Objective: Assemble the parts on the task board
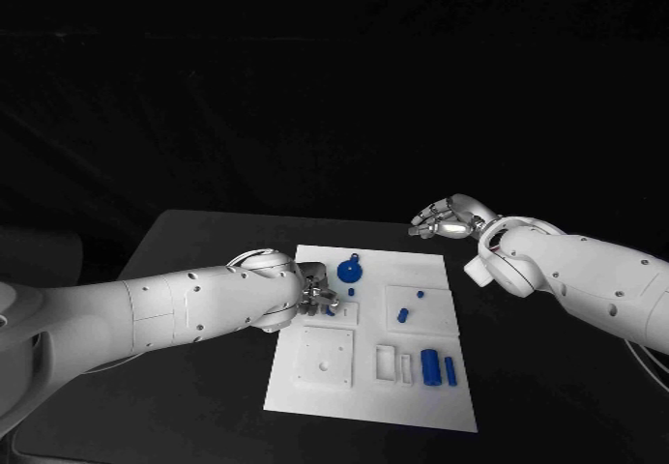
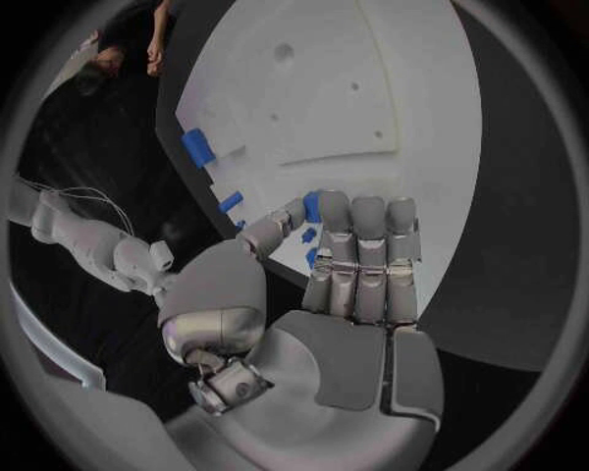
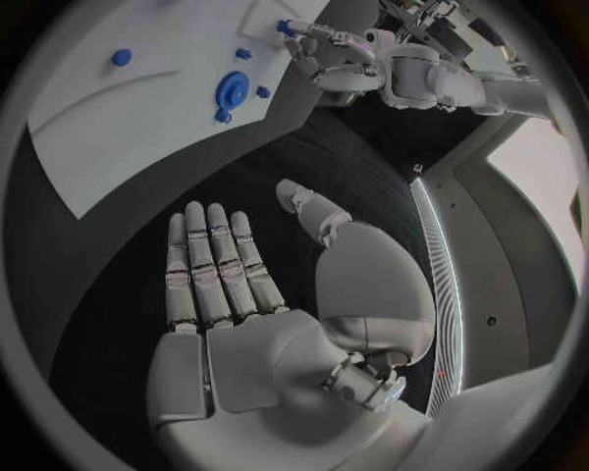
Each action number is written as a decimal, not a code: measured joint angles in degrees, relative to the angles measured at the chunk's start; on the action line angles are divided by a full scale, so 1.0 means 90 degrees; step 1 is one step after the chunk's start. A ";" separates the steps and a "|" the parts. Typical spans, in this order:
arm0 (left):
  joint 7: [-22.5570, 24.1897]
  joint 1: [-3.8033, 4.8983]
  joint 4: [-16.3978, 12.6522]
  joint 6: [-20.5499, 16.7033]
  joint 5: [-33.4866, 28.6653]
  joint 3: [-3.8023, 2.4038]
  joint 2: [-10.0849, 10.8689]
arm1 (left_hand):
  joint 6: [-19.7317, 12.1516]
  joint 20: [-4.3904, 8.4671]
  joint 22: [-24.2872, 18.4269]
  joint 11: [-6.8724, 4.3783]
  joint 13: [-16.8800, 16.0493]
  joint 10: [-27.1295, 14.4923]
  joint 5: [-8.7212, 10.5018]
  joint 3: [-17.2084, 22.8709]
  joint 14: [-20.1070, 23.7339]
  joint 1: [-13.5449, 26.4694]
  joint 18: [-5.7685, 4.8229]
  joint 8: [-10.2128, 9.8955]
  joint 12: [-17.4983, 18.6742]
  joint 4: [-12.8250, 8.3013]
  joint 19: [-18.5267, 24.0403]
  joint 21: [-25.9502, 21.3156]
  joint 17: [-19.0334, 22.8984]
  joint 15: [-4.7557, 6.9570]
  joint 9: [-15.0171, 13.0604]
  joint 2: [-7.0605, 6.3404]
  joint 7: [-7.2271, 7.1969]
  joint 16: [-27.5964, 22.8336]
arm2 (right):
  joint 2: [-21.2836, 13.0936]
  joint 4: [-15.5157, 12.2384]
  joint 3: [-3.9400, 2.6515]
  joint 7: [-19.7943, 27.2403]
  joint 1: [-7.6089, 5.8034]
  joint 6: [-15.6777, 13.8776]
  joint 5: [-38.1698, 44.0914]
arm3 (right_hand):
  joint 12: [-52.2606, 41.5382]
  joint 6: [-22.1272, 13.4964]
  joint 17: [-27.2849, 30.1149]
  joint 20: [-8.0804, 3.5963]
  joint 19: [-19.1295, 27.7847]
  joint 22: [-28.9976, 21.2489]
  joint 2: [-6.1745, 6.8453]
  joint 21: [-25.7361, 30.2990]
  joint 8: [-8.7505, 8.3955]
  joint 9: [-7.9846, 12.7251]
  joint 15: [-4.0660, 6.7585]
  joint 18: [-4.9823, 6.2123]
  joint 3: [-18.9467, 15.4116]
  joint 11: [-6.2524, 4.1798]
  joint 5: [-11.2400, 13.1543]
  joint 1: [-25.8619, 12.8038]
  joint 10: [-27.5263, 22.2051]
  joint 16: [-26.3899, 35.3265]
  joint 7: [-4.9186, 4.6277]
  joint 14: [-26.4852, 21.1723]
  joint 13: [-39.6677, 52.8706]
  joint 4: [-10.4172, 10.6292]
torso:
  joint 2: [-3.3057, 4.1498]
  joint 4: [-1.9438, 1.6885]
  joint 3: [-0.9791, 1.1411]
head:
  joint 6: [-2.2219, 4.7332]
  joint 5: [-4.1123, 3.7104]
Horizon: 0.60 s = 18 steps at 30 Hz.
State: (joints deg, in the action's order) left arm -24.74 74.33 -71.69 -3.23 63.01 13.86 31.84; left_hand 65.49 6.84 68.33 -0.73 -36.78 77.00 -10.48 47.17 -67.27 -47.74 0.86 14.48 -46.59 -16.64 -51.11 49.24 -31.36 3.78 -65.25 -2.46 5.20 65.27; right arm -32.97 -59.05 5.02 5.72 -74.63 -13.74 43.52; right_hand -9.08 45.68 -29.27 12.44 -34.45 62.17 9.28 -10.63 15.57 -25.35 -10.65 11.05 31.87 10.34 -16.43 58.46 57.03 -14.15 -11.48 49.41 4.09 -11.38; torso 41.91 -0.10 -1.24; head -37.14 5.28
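The white task board (image 1: 365, 404) lies mid-table. My left hand (image 1: 318, 296) hovers over its left side, thumb and a finger pinching a small blue part (image 2: 312, 205), the other fingers bent. The same hand (image 3: 334, 57) and pinched part (image 3: 284, 26) appear in the right wrist view. A round blue part (image 1: 352, 269) sits near the board's far edge. Two small blue parts (image 1: 403, 315) lie right of centre, and two blue bars (image 1: 431, 367) stand near the right edge. My right hand (image 1: 447, 220) floats beyond the board's far right corner, its fingers (image 3: 211, 265) spread flat and holding nothing.
A raised square plate (image 1: 328, 356) with small holes takes the board's near left. Narrow slots (image 1: 385, 360) lie between it and the blue bars. Black table (image 1: 195, 251) surrounds the board (image 2: 368, 98) on every side.
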 measured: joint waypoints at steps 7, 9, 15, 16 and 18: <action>0.0012 -0.0026 0.0028 -0.0007 -0.0001 -0.0013 -0.0021 | 0.0007 0.0000 0.0006 -0.0007 -0.0007 0.0019 -0.0075 -0.0019 -0.0013 0.0000 0.0000 0.0002 0.0000 0.0003 0.0000 0.0000 -0.0006 0.0009 -0.0041 0.0000 -0.0007 0.0000 | 0.0006 0.0000 0.0000 0.0000 0.0000 -0.0001 -0.0003 | 0.0025 0.0000 0.0009 0.0015 0.0031 0.0011 0.0000 0.0025 0.0000 0.0007 -0.0022 0.0000 -0.0018 0.0000 0.0000 0.0000 0.0000 0.0000 0.0000 -0.0022 -0.0006 0.0017 | 0.0000 0.0006 0.0003 | -0.0005 -0.0020; 0.0014 -0.0029 0.0031 -0.0017 -0.0001 -0.0013 -0.0026 | 0.0013 0.0000 0.0006 -0.0011 -0.0007 0.0028 -0.0075 -0.0023 -0.0024 0.0000 0.0000 0.0002 0.0000 0.0005 0.0000 0.0000 -0.0006 0.0002 -0.0041 0.0000 -0.0013 0.0000 | 0.0006 0.0000 0.0000 0.0000 0.0000 -0.0001 -0.0004 | 0.0025 0.0000 0.0009 0.0015 0.0031 0.0011 0.0000 0.0025 0.0000 0.0007 -0.0022 0.0000 -0.0018 0.0000 0.0000 0.0000 0.0000 0.0000 0.0000 -0.0022 -0.0006 0.0017 | 0.0000 0.0006 0.0004 | -0.0005 -0.0027; 0.0018 -0.0033 0.0023 -0.0048 0.0004 -0.0011 -0.0027 | 0.0022 0.0000 0.0005 -0.0022 -0.0007 0.0021 -0.0139 -0.0036 -0.0035 0.0000 0.0000 0.0000 0.0000 0.0001 0.0000 0.0000 -0.0005 0.0011 -0.0040 0.0000 -0.0023 0.0000 | 0.0006 0.0000 0.0000 0.0000 0.0000 -0.0001 -0.0006 | 0.0050 0.0000 0.0025 0.0015 0.0031 0.0021 0.0000 0.0025 0.0000 0.0012 -0.0022 0.0000 -0.0018 0.0000 0.0000 0.0000 0.0000 0.0000 0.0000 -0.0022 -0.0006 0.0018 | 0.0001 0.0006 0.0004 | 0.0000 -0.0032; 0.0019 -0.0035 0.0017 -0.0057 0.0007 -0.0011 -0.0026 | 0.0022 0.0000 0.0005 -0.0022 -0.0008 0.0021 -0.0140 -0.0036 -0.0036 0.0000 0.0000 0.0000 0.0000 0.0001 0.0000 0.0000 -0.0006 0.0011 -0.0039 0.0000 -0.0023 0.0000 | 0.0005 0.0000 0.0000 0.0000 0.0000 -0.0001 -0.0006 | 0.0050 0.0000 0.0025 0.0015 0.0031 0.0021 0.0000 0.0025 0.0000 0.0013 -0.0022 0.0000 -0.0018 0.0000 0.0000 0.0000 0.0000 0.0000 0.0000 -0.0022 -0.0005 0.0017 | 0.0001 0.0005 0.0004 | 0.0002 -0.0032; 0.0020 -0.0040 0.0005 -0.0080 0.0012 -0.0010 -0.0020 | 0.0022 0.0000 0.0011 -0.0023 -0.0013 0.0020 -0.0140 -0.0036 -0.0036 0.0000 0.0000 -0.0002 0.0000 0.0001 0.0000 0.0000 -0.0005 0.0011 -0.0038 0.0000 -0.0023 0.0000 | 0.0004 0.0000 0.0000 0.0000 0.0000 -0.0001 -0.0007 | 0.0050 0.0000 0.0031 0.0015 0.0031 0.0028 0.0000 0.0025 0.0000 0.0013 -0.0022 0.0000 -0.0018 0.0000 0.0000 0.0000 0.0000 0.0000 0.0000 -0.0022 -0.0005 0.0017 | 0.0001 0.0002 0.0004 | 0.0008 -0.0032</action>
State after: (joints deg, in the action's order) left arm -24.56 73.98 -71.65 -3.94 63.12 13.76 31.66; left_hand 65.69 6.84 68.43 -0.94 -36.89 77.19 -11.74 46.85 -67.60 -47.73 0.86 14.46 -46.59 -16.63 -51.11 49.24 -31.41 3.89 -65.59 -2.46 5.00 65.27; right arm -32.94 -59.05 5.02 5.72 -74.63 -13.74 43.46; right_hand -8.63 45.68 -28.99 12.58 -34.17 62.42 9.28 -10.41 15.57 -25.23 -10.85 11.05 31.71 10.34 -16.43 58.46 57.03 -14.15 -11.48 49.21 4.04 -11.22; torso 41.91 -0.08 -1.20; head -37.07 4.99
